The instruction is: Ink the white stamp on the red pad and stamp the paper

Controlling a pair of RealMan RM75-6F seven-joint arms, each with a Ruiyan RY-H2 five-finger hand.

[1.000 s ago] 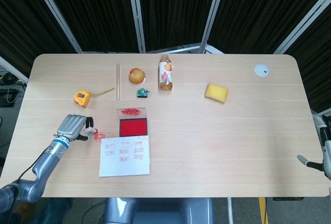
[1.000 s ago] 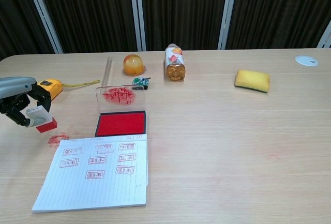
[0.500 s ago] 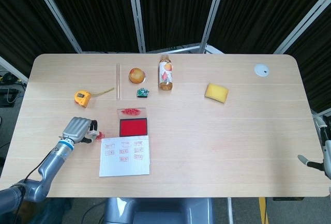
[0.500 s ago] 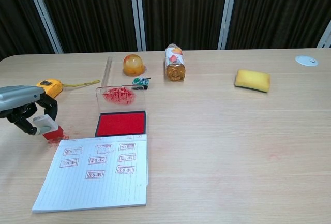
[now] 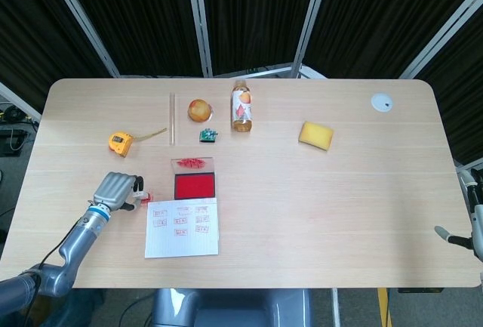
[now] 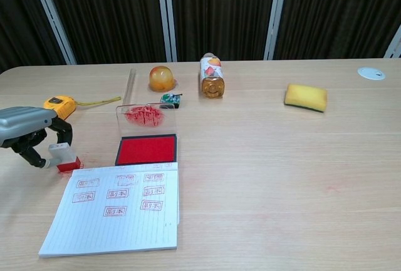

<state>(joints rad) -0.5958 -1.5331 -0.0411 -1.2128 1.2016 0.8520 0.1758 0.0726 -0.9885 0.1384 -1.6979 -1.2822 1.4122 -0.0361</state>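
Note:
The white stamp (image 6: 61,154) with its red base stands on the table on a red ink smear, just left of the paper's (image 6: 116,211) top corner. My left hand (image 6: 28,134) grips it from the left, fingers curled around its white body. The red ink pad (image 6: 146,149) lies open beyond the paper, its clear, ink-smeared lid (image 6: 145,117) raised behind it. Several red stamp marks cover the paper's upper part. In the head view the left hand (image 5: 117,189) is left of the pad (image 5: 195,186) and paper (image 5: 183,229). Only a sliver of my right hand (image 5: 450,235) shows at the right edge.
A yellow tape measure (image 5: 120,143) lies beyond the left hand. At the back are a clear tube (image 5: 172,118), an orange (image 5: 199,109), a small green item (image 5: 207,136) and a lying bottle (image 5: 241,108). A yellow sponge (image 5: 315,135) and a white disc (image 5: 382,102) sit to the right.
The left hand has carried the stamp right and down, from above the table onto the surface beside the paper's corner. The right side is unchanged.

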